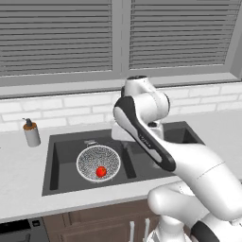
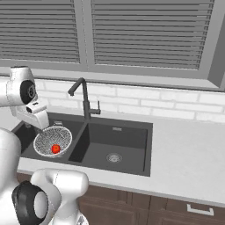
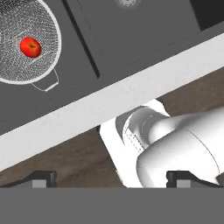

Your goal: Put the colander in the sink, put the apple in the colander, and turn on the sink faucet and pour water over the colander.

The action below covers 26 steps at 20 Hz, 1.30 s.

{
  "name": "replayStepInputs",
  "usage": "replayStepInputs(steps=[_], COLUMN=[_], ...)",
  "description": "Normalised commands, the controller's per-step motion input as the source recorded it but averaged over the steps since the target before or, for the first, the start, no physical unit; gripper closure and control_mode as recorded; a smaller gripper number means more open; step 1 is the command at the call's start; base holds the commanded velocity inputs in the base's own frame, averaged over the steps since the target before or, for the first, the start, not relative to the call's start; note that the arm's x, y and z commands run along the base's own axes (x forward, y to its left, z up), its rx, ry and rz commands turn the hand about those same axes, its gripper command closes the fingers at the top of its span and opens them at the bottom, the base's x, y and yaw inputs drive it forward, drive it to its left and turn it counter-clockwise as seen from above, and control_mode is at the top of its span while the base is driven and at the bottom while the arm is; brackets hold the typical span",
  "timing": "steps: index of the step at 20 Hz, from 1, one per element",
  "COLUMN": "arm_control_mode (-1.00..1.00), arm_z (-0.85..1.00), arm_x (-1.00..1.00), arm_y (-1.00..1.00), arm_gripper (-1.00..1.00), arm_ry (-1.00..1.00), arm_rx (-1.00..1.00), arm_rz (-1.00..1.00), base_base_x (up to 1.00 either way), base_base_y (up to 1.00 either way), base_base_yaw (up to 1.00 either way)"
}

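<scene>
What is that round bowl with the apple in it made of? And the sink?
The colander looks like fine wire mesh, speckled white-grey with a pale rim. The sink looks like matte dark charcoal stone or composite, with no shine. The apple is glossy red.

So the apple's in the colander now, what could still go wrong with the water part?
1. The faucet spout hangs near the divider between basins, not clearly over the colander; water might miss it unless swung across.
2. The lever is small, and the open gripper might slip off it or knock the spout.
3. The apple lies loose off centre and could roll if the colander gets bumped.
</scene>
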Motion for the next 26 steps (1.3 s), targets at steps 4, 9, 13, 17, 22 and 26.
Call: replayStepInputs(steps=[4,9,13,17,22,26], arm_control_mode=[-1.00,-1.00,-1.00,-1.00,-1.00,-1.00], arm_z=[0.76,0.80,0.59,0.30,0.19,0.25], arm_x=[-0.32,-0.21,-0.11,0.11,0.39,0.52], arm_y=[-0.33,-0.19,-0.27,-0.42,-0.37,-0.04], arm_gripper=[-1.00,-1.00,-1.00,-1.00,-1.00,-1.00], arm_ry=[0.00,0.00,0.00,0.00,0.07,0.07], arm_rx=[0.00,0.00,0.00,0.00,0.03,0.08], arm_rz=[0.26,0.35,0.28,0.03,0.00,-0.02], base_base_x=[0.00,0.00,0.00,0.00,0.00,0.00], base_base_y=[0.00,0.00,0.00,0.00,0.00,0.00], base_base_yaw=[0.00,0.00,0.00,0.00,0.00,0.00])
